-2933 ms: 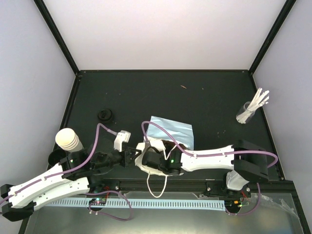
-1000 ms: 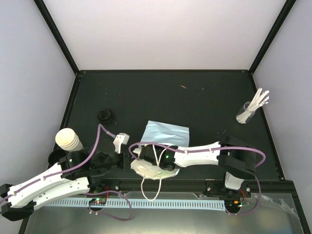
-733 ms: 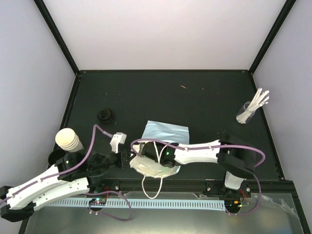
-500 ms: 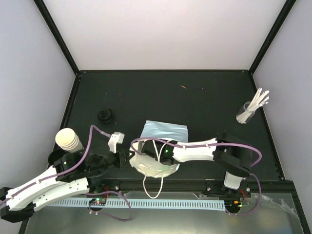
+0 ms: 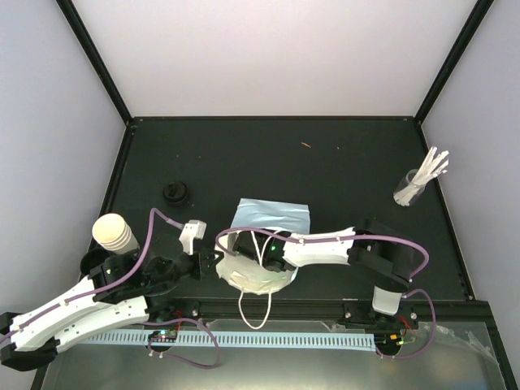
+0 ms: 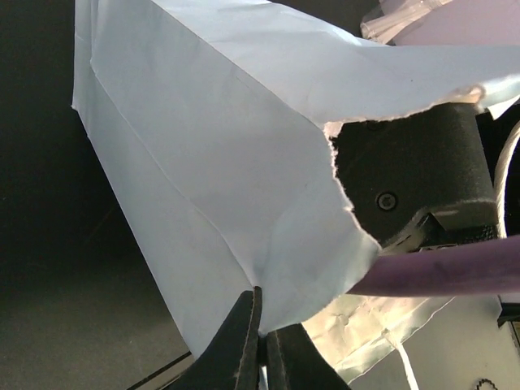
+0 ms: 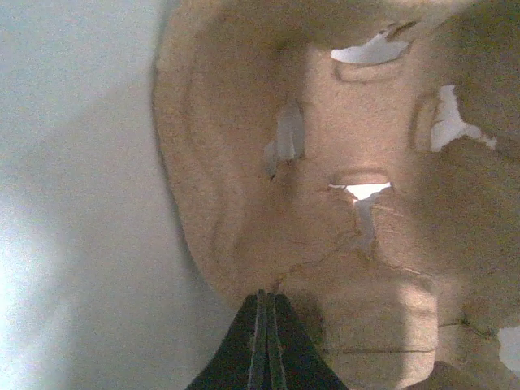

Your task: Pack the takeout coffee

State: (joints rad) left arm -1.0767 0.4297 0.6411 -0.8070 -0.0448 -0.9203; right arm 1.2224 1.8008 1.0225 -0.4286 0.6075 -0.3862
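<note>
The light-blue paper bag (image 5: 272, 218) lies on its side near the table's front edge, mouth toward the arms. My left gripper (image 5: 218, 262) is shut on the edge of the bag's mouth; in the left wrist view its jaws (image 6: 262, 325) pinch the pale paper (image 6: 211, 162). My right arm (image 5: 325, 244) reaches into the bag, so its gripper is hidden from above. In the right wrist view that gripper (image 7: 264, 302) is shut on the rim of the brown pulp cup carrier (image 7: 325, 146), with the bag's inner wall (image 7: 73, 203) to the left. A stack of cream cups (image 5: 114, 233) stands at the left.
A black lid (image 5: 176, 192) lies left of the bag. The glass of white sticks (image 5: 416, 185) stands at the right edge. The bag's white handle (image 5: 256, 313) hangs over the front rail. A purple cable (image 6: 439, 272) crosses beside the right arm's black body (image 6: 414, 171).
The right arm has pushed further left into the bag. The bag has slid a little left with it, and the left gripper keeps its hold on the edge.
</note>
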